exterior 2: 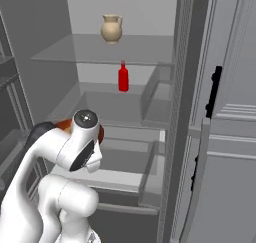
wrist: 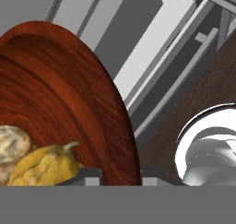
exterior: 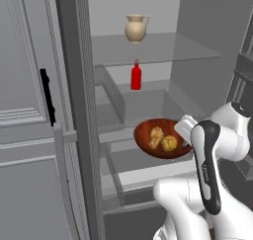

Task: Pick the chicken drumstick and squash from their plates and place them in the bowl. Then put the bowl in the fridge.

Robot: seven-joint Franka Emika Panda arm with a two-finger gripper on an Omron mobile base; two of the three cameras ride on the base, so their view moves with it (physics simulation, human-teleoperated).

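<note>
white arm (exterior: 212, 150) reaches forward, elbow bent; gripper (wrist: 120, 174) closed.

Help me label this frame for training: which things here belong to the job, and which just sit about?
Job:
wide reddish-brown glossy bowl
pale tan lumpy chicken drumstick in it
yellow-orange squash beside it
grey fridge, door open
gripper, shut on the bowl's rim

Sitting about:
beige clay jug, top glass shelf
red bottle, shelf below

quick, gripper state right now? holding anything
gripper: shut on the rim of the bowl, carrying it into the open fridge with the chicken drumstick and squash inside.
</note>
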